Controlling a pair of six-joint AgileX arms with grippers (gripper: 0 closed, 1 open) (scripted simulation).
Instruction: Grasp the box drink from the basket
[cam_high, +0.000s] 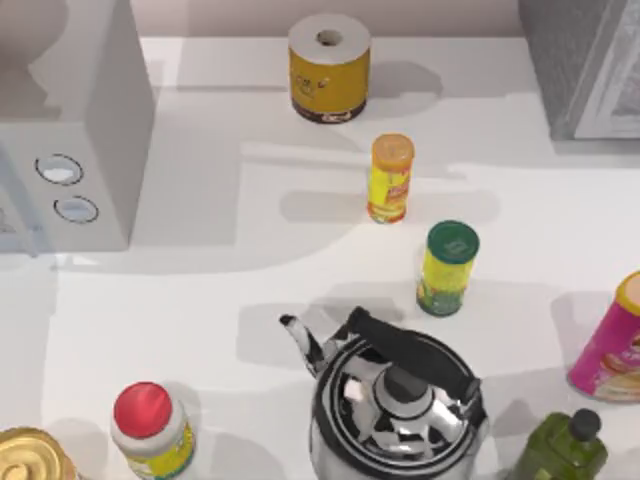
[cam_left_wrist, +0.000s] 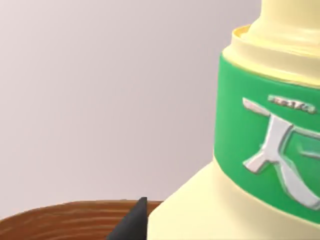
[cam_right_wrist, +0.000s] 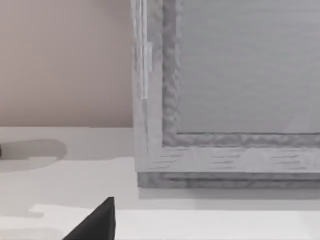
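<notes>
Left gripper (cam_left_wrist: 134, 226), open or shut unclear, is by the basket (cam_left_wrist: 60, 220) and may bump the bottle (cam_left_wrist: 260, 150); right gripper (cam_right_wrist: 97, 224) idles by the cabinet (cam_right_wrist: 225, 100).

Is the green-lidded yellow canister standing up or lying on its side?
Upright. From above, the green-lidded canister shows its round lid facing up, base on the table.

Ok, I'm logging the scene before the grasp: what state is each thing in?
Kettle, upright, lid on.
Orange-lidded canister, upright, capped.
Green-lidded canister, upright, capped.
Red-lidded jar, upright, capped.
Green bottle, upright, capped.
Cream bottle, upright beside the basket rim.
Left tool, close beside the cream bottle.
Right tool, low over the table, facing the grey cabinet.
</notes>
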